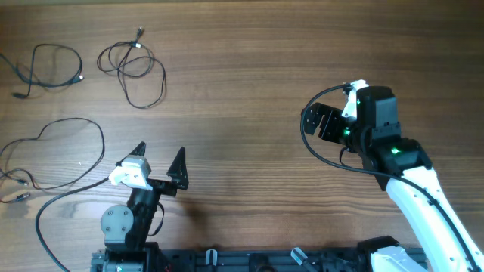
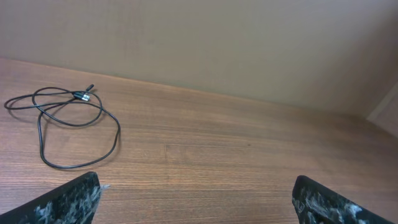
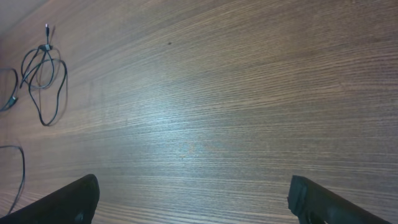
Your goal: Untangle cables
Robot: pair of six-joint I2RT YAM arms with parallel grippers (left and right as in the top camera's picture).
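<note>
The cables (image 1: 130,66) lie on the wooden surface (image 1: 249,68) at the left of the overhead frame as three separate loose loops: one at upper left (image 1: 53,47), one just right of it (image 1: 162,79), one at lower left (image 1: 76,119). No loop crosses another, so the separation appears largely complete; each is spread apart, probably to keep the plug ends from catching again. The left jaws, on the left arm (image 1: 128,204) at lower left, stand fully open and empty, near the lower loop but not touching it. The right jaws, on the right arm (image 1: 408,166) at right, are likewise spread wide, holding nothing, well apart from every cable.
</note>
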